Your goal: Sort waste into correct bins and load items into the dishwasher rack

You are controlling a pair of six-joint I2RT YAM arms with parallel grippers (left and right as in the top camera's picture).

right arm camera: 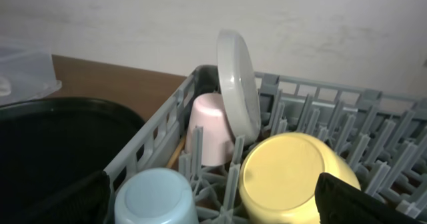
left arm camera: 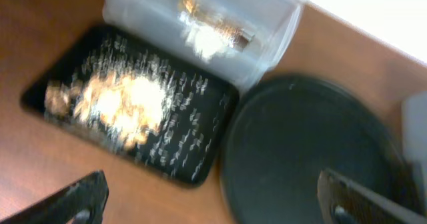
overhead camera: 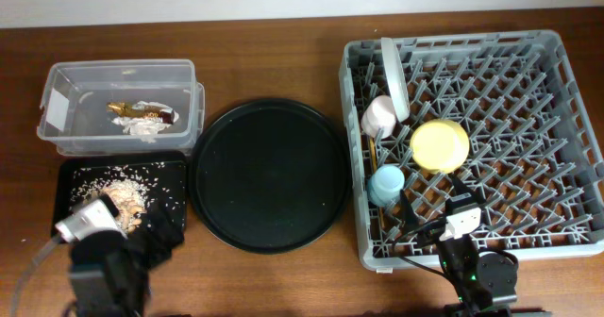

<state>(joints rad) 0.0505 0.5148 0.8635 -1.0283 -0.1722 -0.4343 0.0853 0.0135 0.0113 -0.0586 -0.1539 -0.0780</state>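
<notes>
Overhead: bench (overhead camera: 283, 53) seen from above, one arm at each near corner
Left hand (left arm camera: 213, 207): fingers spread wide with nothing between them; it sits over the near right corner of the black tray (overhead camera: 66, 171)
Scraps (overhead camera: 123, 190): heaped in the black tray, ahead of the left hand and to its left, with loose grains scattered on the tray floor around the heap
Tub (overhead camera: 57, 109): beyond the black tray from the left hand, close against the tray's far edge
Wrapper (overhead camera: 142, 114): lying on the floor of the tub among some white bits, blurred in the left wrist view
Round tray (overhead camera: 269, 175): ahead of the left hand and to its right, between the black tray and the rack (overhead camera: 566, 119)
Right hand (right arm camera: 220, 211): fingers spread wide, gripping nothing, over the near part of the rack
Blue cup (overhead camera: 386, 183): mouth down on the pegs, just ahead of the right hand on its left-finger side
Bowl (overhead camera: 440, 144): upside down, just ahead of the right hand on its right-finger side, beside the blue cup
Pink cup (overhead camera: 379, 119): beyond the blue cup from the right hand, seemingly mouth down
Plate (overhead camera: 394, 76): standing on edge beyond the bowl, leaning over the pink cup
Chopsticks (overhead camera: 375, 152): along the rack's left wall between the two cups, mostly hidden
</notes>
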